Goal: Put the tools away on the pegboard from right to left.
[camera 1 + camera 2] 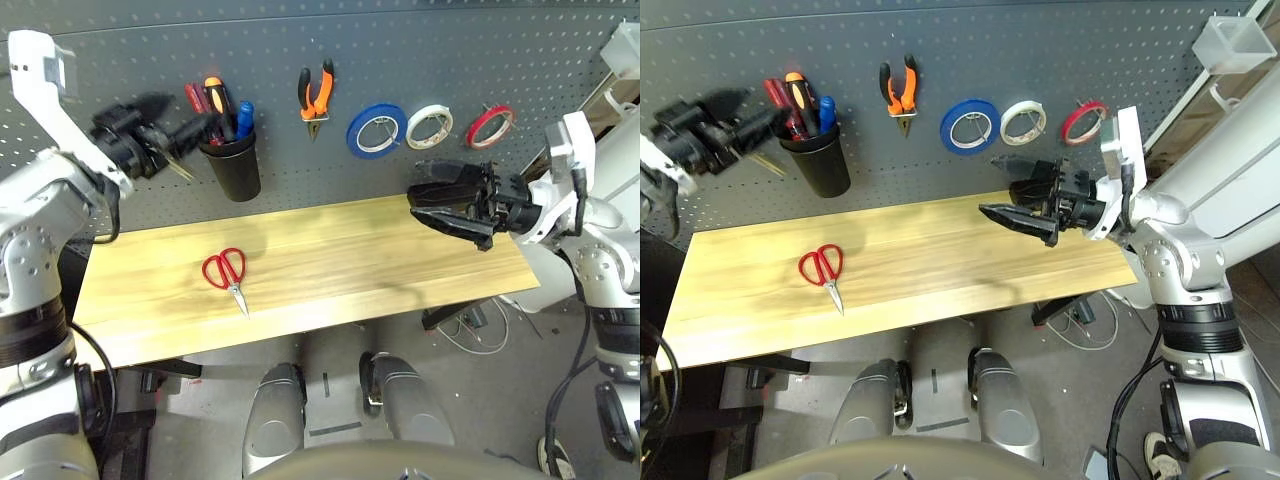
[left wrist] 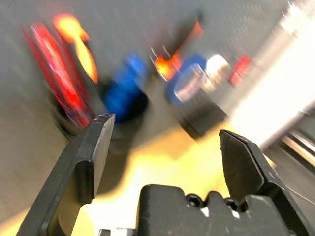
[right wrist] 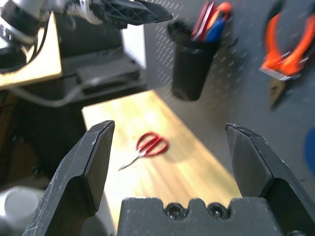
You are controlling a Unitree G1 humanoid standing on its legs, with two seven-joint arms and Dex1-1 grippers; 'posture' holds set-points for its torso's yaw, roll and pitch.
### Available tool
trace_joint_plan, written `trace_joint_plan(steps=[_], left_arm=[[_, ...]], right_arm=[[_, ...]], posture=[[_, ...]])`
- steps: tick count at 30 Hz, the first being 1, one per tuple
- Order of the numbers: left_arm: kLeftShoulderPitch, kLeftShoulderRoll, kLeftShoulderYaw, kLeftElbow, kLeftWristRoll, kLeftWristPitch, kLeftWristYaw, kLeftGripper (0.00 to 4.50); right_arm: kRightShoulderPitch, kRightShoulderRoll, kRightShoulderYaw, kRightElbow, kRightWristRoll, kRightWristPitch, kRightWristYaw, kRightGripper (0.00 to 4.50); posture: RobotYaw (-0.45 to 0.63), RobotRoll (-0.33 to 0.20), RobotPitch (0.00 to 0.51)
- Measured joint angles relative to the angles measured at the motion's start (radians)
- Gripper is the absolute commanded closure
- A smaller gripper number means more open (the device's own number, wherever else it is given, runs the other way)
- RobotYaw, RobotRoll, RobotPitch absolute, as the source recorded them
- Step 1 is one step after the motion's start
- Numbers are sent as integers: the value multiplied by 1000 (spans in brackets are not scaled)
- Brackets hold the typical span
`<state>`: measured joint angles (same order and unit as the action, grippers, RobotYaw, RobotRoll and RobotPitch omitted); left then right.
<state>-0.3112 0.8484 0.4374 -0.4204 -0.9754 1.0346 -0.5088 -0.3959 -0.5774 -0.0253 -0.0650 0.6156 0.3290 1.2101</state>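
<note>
From where I stand, the red tape ring (image 1: 489, 127) hangs at the right of the pegboard (image 1: 330, 175), the orange-handled pliers (image 1: 315, 98) hang left of the tape rolls, and a red-handled screwdriver (image 1: 778, 95) stands in the black cup (image 1: 235, 168); only the red-handled scissors (image 1: 224, 278) and a black case lie on the table (image 1: 390, 250). So I judge the last piece, the scissors, to be the step in hand; the next move calls for the left gripper (image 2: 167, 132), spread wide and empty beside the cup, to come down over the red handles, pinch them and lift them to a hook at the board's left; the right gripper (image 3: 171, 130) is spread and empty too, over the table's right end. The screwdriver's lower part is hidden in the cup; which hook awaits the scissors I cannot make out.
</note>
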Motion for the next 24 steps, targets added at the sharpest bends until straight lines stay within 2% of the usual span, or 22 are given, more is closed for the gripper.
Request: trace_joint_plan(steps=[3, 6, 11, 14, 17, 24], left_arm=[[101, 11, 14, -56, -59, 69, -2, 43], [188, 10, -26, -75, -25, 85, 24, 43], [246, -84, -149, 7, 132, 64, 130, 43], [245, -161, -215, 113, 261, -11, 201, 43], [243, -198, -265, 212, 365, -85, 223, 43], [143, -344, -281, 544, 574, -319, 334, 43]], right_arm=[[14, 1, 28, 20, -42, -31, 16, 0], [16, 15, 63, 31, -87, -66, 17, 0], [21, 28, 149, 68, -207, -162, 17, 0], [25, 54, 176, 70, -237, -183, 3, 0], [46, 62, 192, 65, -259, -203, -10, 0], [111, 87, 242, 20, -290, -213, -49, 0]], posture=[[19, 0, 125], [9, 0, 133], [-28, 0, 161], [-50, 0, 183], [-52, 0, 212], [-86, 0, 257]])
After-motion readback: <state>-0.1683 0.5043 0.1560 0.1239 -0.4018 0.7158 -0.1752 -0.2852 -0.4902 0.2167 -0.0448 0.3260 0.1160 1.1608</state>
